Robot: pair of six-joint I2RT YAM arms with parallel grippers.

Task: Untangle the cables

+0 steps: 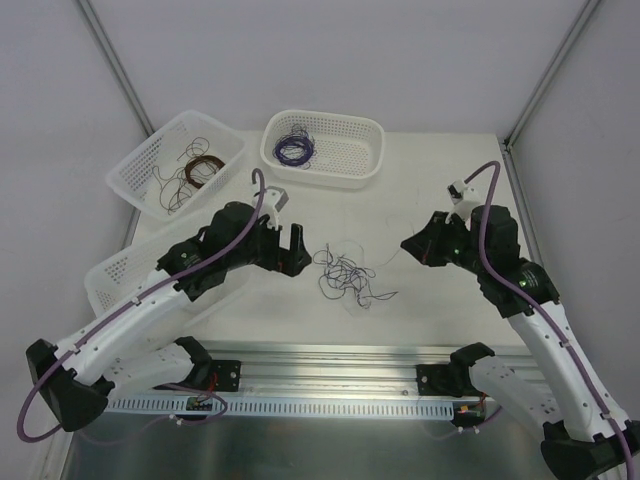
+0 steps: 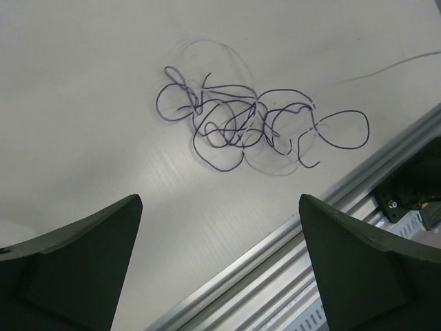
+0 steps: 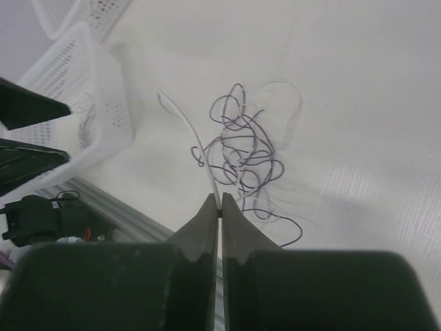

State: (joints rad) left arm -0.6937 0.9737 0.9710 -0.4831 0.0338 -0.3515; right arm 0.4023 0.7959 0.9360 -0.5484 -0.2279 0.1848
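Step in hand, I think: pulling one wire out of the tangle. Right jaws are shut tight on a thin white wire (image 3: 185,123). In the right wrist view it runs from the jaw tips up toward the upper left of the frame. The cables (image 3: 244,155) lie mid frame, just past the tips. Left jaws are wide open & hold nothing. In the left wrist view they sit in the bottom corners, w/ the cables (image 2: 255,127) above them, not touching.

Next move, my guess: left jaws go over to the right jaws & take the white wire. Then the right jaws open & let go of the white wire. It needs a slow pull, bc the wires are so thin, & the whole lot could slide along if nothing holds it. Can't tell how many loops the white wire goes thru.

In the top view the cables (image 1: 347,275) lie on the worktop (image 1: 450,190), mid frame, between the two sets of jaws & near the metal rail (image 1: 340,355) lower down. They look like a loose scribble, not a hard ball. Mostly purple loops cross each other, plus a few pale ones that are hard to see on the white worktop. One purple end sticks out at the lower right.

Also: white baskets at upper left of the top view. One basket (image 1: 140,180) has a brown coil (image 1: 197,170) & the next basket (image 1: 370,150) has a purple bundle (image 1: 295,150). So some sorting looks done.
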